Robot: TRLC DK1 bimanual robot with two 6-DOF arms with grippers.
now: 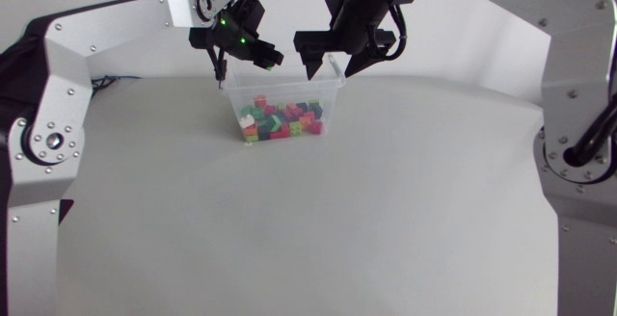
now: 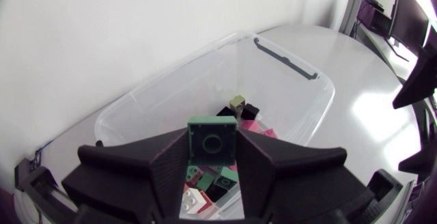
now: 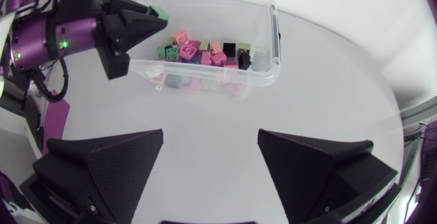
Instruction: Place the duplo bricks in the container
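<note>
A clear plastic container stands at the back middle of the table with several coloured duplo bricks inside. My left gripper hangs over its left rim, shut on a green brick. The left wrist view looks down past that brick into the container and onto the bricks below. My right gripper hovers above the table in front of the container, open and empty. In the right wrist view the container lies ahead of my right gripper, with the left gripper and its green brick at the box's left side.
The grey table stretches wide in front of the container. Both arms come in high from the sides, close together near the box.
</note>
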